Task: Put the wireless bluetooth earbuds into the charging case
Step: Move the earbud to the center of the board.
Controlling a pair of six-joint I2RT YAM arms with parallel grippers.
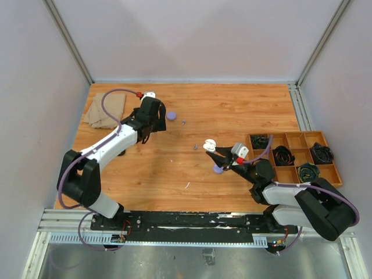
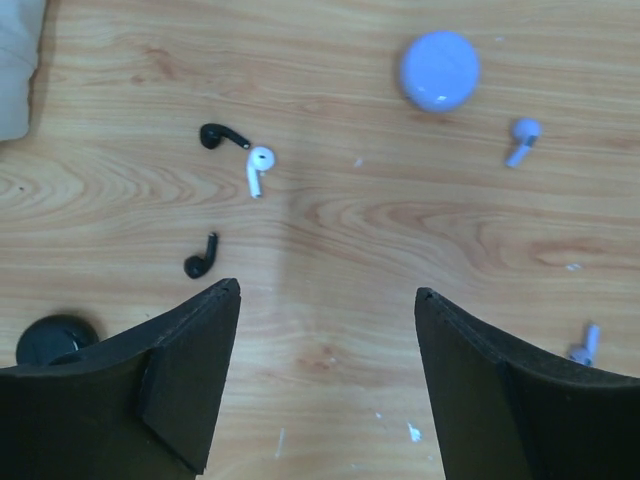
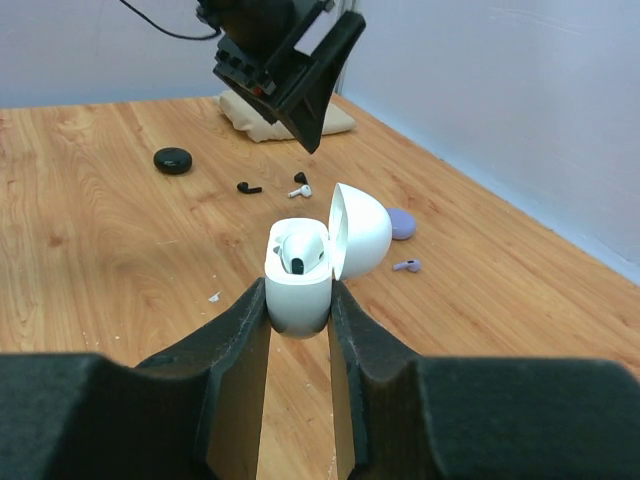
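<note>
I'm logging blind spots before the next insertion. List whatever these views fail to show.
- Right wrist: the white case, clamped in the right pincer, shows one white earbud; its rim hides whether a second sits inside.
- Left wrist: the black case is half covered by the left pincer; a purple earbud is partly covered too.
- Left wrist: the cloth is cut off by the left edge.

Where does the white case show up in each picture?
Top: white case right of centre, in the right gripper.
Left wrist: not in it.
Right wrist: centre, lid open, clamped between the fingers.
Shared landmark: beige cloth.
</note>
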